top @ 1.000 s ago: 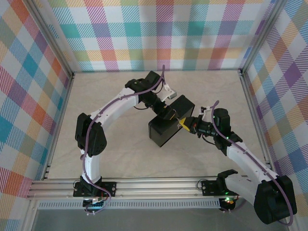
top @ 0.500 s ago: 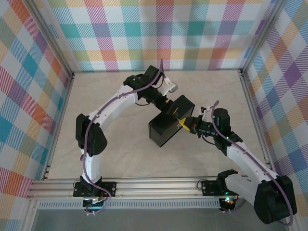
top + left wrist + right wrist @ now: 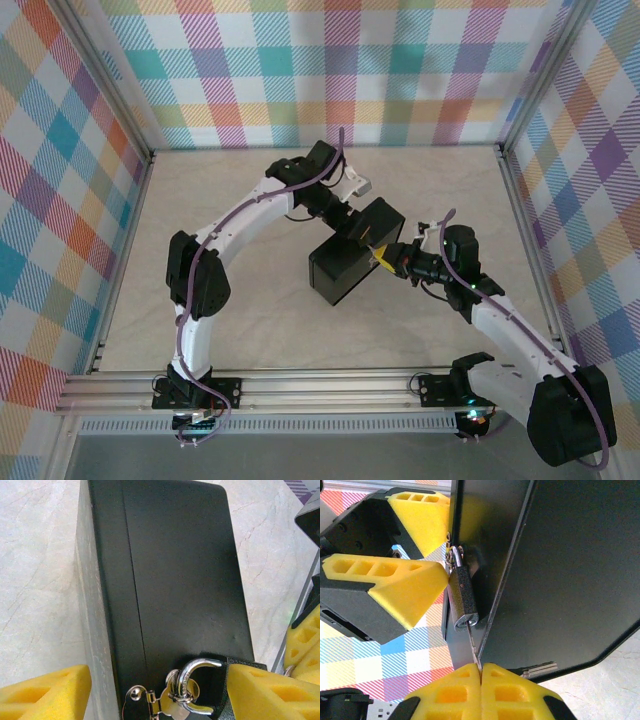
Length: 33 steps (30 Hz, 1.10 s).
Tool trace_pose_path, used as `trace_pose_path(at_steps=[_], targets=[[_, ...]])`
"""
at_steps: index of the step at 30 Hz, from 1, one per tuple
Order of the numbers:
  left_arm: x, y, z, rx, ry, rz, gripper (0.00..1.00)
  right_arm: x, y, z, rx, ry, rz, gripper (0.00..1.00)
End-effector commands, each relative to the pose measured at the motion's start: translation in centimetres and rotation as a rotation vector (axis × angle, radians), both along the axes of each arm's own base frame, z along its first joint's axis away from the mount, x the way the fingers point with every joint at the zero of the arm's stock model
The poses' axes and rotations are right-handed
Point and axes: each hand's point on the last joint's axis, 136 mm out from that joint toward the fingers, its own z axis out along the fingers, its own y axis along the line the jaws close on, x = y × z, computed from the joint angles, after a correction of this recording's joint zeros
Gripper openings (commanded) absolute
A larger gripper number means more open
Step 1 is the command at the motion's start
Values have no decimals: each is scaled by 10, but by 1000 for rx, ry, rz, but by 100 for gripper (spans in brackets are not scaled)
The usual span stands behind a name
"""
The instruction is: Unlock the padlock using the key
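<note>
The small black padlock (image 3: 461, 595) hangs from the hasp on the black box (image 3: 345, 268), its shackle (image 3: 197, 680) through the staple. My right gripper (image 3: 481, 669) is shut on the thin key (image 3: 474, 647), whose tip sits in the keyhole at the padlock's lower end. My left gripper (image 3: 157, 692) is open around the padlock; one yellow finger (image 3: 395, 582) rests against the padlock body, the other stands well apart. From above, both grippers (image 3: 365, 236) (image 3: 383, 260) meet at the box's long lower-right side.
The box (image 3: 170, 570) lies on the pale marble table (image 3: 250, 310), near the middle. Checked walls and aluminium rails (image 3: 300, 385) enclose the table. The right gripper's yellow fingers (image 3: 305, 640) show at the right edge of the left wrist view.
The left arm's elbow and wrist have shifted slightly; its gripper stays at the padlock. The right arm and the box have not visibly moved.
</note>
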Motion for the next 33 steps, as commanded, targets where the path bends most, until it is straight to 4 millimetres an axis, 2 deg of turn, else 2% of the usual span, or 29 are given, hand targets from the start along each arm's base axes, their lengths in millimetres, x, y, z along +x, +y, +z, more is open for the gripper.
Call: trace_pose_path(at_steps=[1, 12, 26, 33], targets=[[-2, 10, -17, 47, 22, 26, 71, -4, -5, -1, -17, -11, -4, 0], [-2, 9, -24, 46, 37, 27, 70, -8, -13, -2, -22, -6, -23, 0], [-2, 8, -24, 38, 41, 42, 70, -1, -3, 2, 29, -14, 6, 0], [1, 7, -14, 24, 25, 53, 70, -8, -3, 0, 36, -3, 4, 0]])
